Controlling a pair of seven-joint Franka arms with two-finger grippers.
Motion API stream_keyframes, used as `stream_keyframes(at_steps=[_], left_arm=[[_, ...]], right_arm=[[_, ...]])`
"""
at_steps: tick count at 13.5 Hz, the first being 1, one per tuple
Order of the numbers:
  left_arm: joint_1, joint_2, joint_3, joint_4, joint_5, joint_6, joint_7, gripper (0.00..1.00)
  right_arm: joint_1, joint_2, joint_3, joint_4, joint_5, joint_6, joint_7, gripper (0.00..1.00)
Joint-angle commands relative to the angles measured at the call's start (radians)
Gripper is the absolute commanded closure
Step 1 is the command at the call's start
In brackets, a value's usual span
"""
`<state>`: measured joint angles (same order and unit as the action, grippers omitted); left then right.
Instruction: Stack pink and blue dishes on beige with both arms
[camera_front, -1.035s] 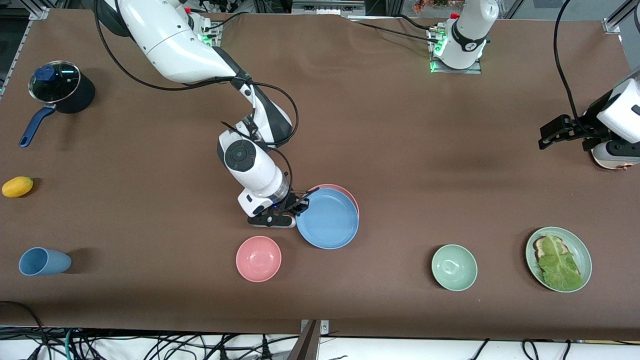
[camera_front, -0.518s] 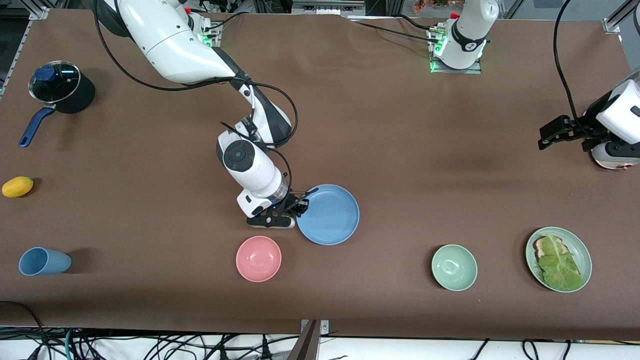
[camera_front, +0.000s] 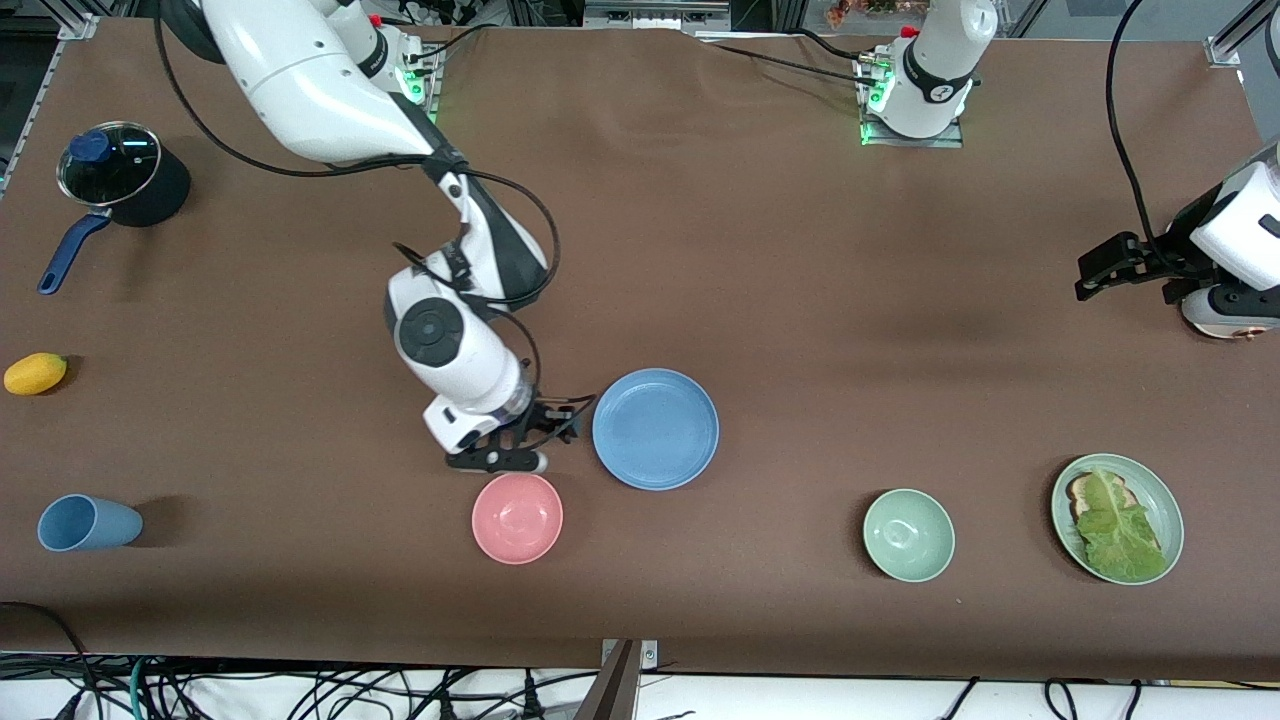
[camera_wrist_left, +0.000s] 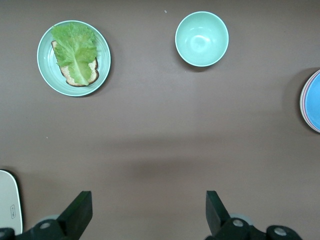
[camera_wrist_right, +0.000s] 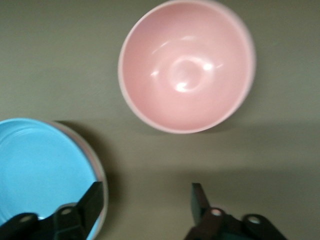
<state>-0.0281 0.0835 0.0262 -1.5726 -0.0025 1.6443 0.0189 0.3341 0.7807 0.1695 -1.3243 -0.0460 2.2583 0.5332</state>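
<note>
Brown bench (camera_front: 800, 260) carries everything. Right arm (camera_front: 330, 90) reaches down w/ right gripper (camera_front: 545, 425) low over bare bench betw. blue plate (camera_front: 655, 428) & pink bowl (camera_front: 517, 517), fingers apart, holding nothing. Left arm (camera_front: 1235, 235) waits at its end of bench; left gripper (camera_front: 1095, 275) fingers wide apart, empty. Blue plate sits on top of stack mid-bench; pink plate (camera_wrist_right: 100, 172) shows only as thin rim under it in right wrist view; beige plate's rim visible under pink one. Green plate w/ lettuce (camera_front: 1117, 517) & green bowl (camera_front: 908, 534) nearer front camera, toward left arm's end.
</note>
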Motion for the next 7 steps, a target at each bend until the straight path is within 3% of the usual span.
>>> stream_keyframes(at_steps=[1, 5, 7], left_arm=[[-0.006, 0.007, 0.008, 0.016, -0.004, -0.003, 0.021, 0.0], [-0.006, 0.007, 0.008, 0.016, -0.004, -0.003, 0.021, 0.0], [-0.006, 0.007, 0.008, 0.016, -0.004, -0.003, 0.021, 0.0]], right_arm=[[-0.004, -0.057, -0.047, -0.022, -0.012, -0.075, -0.045, 0.0], [-0.006, -0.159, -0.169, -0.098, -0.003, -0.172, -0.203, 0.0], [-0.006, -0.254, -0.186, -0.143, 0.0, -0.264, -0.202, 0.0]])
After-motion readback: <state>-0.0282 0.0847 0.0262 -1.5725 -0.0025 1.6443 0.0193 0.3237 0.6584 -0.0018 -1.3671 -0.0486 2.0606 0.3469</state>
